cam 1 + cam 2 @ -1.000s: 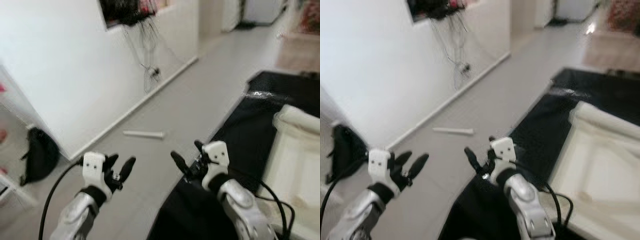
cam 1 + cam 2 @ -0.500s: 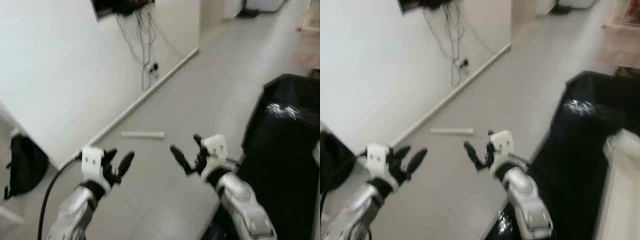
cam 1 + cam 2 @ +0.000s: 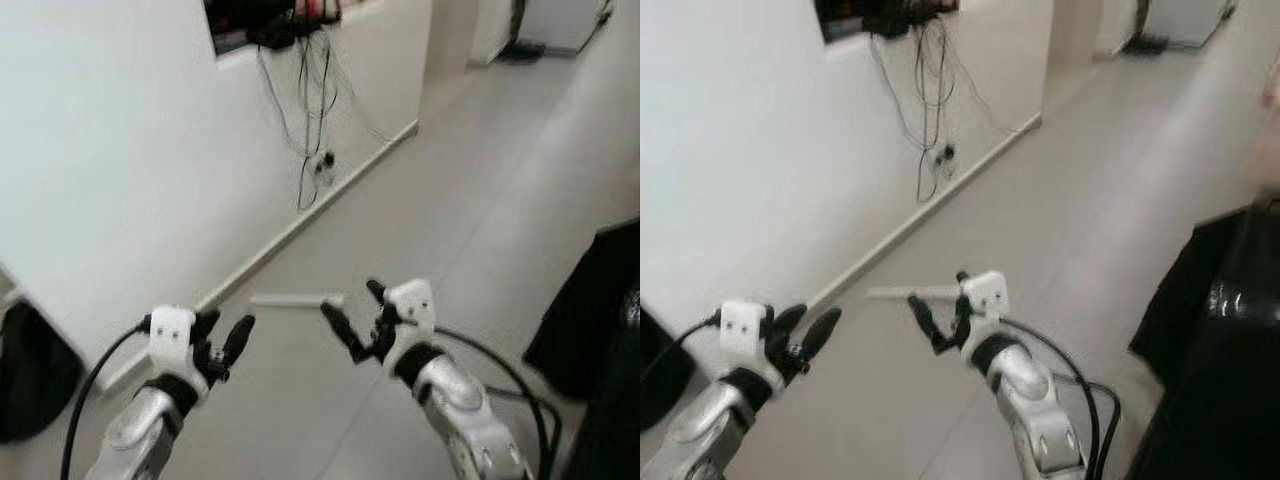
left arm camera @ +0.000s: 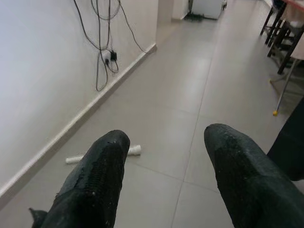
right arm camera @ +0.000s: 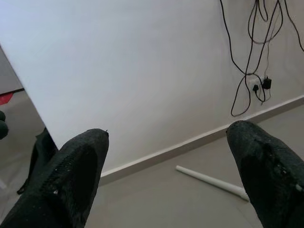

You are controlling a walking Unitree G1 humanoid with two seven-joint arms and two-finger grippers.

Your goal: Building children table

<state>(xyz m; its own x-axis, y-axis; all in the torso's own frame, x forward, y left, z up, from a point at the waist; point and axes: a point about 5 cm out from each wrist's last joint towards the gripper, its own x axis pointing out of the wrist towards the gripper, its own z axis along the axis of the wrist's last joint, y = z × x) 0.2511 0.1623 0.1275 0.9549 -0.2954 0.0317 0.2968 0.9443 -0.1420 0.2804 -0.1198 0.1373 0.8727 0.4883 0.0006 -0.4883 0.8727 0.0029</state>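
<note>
Both arms raised in front of robot over grey tiled floor [image 3: 470, 190]; head views slightly blurred.

L gripper [image 3: 222, 345]: held up at lower left, fingers spread apart, nothing between them. L wrist view confirms: two black fingers [image 4: 97, 178] w/ wide gap, floor visible through it.

R gripper [image 3: 357, 322]: held up near centre, fingers also spread wide, holding nothing. R wrist view shows both fingertips [image 5: 76, 164] far apart, wall and floor between.

Task item: white tube-like table leg [image 3: 290, 299] lies flat on floor, near the skirting board [image 3: 300, 228] of white wall [image 3: 110, 160], at a clear angle to it. In head views it sits just beyond R gripper, not touched by either gripper. Also seen in L wrist view [image 4: 102, 154], partly hidden behind one finger, and in R wrist view [image 5: 211, 181].

Other: black cables [image 3: 310, 110] hang down wall to a plug/socket [image 3: 322, 163] low on wall, from a dark unit at top of frame (blurred, cannot identify). Dark bag-like object [image 3: 30, 370] at far left by wall. Black glossy surface [image 3: 1220, 330] at right edge. Chair legs [image 4: 280, 33] visible further along the floor in L wrist view.
</note>
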